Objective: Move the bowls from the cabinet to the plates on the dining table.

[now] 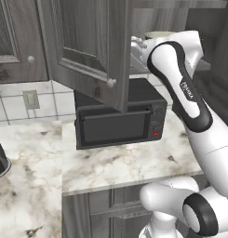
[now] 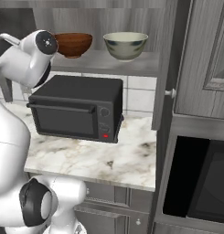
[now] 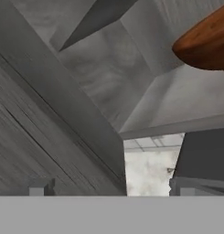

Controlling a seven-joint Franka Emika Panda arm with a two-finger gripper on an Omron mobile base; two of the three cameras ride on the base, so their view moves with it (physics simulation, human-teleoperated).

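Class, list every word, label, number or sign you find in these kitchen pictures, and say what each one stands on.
White robot arm: a small dark label on the link, too blurred to read.
Black microwave: round dials and a red button on its front panel, no legible marking.
Brown bowl, cream bowl, grey cabinet: no text.

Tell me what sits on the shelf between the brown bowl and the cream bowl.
Nothing: in the right base view, bare grey shelf separates the brown bowl from the cream bowl.

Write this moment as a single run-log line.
claw: open, empty | brown bowl, cream bowl: on cabinet shelf | door: open
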